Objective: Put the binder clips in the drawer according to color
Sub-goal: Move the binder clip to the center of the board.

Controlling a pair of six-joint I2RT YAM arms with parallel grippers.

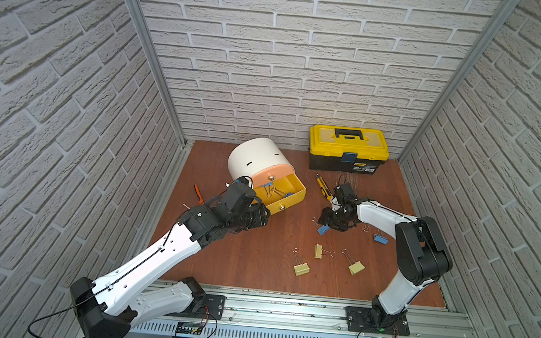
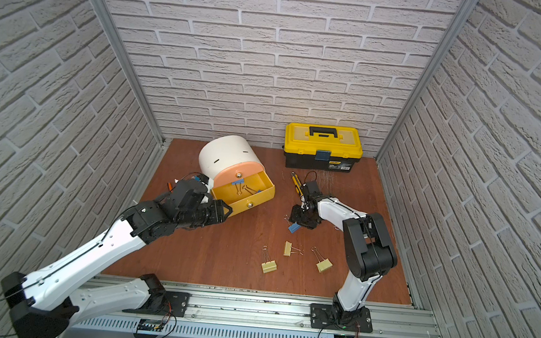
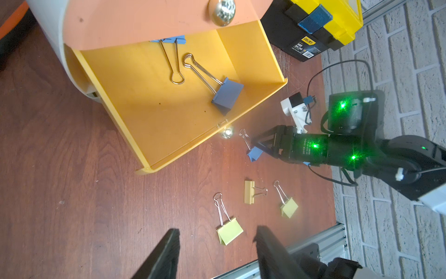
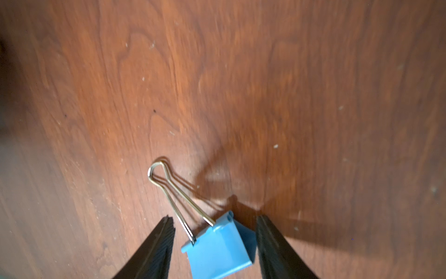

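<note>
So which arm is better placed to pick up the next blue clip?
Right. The right gripper already straddles a blue clip, jaws open; the left gripper waits beside the yellow drawer.

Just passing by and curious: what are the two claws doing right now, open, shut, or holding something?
Left gripper: open, holding nothing.
Right gripper: open, jaws either side of a blue binder clip on the table, not clamped on it.

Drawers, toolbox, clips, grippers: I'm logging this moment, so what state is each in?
Peach drawer: shut.
Yellow drawer: pulled out, two blue clips inside.
Toolbox: lid down.
Blue clip: on the table between the right gripper's jaws, not clamped.
Yellow clips: three, loose on the table.
Right gripper: open.
Left gripper: open, empty.
</note>
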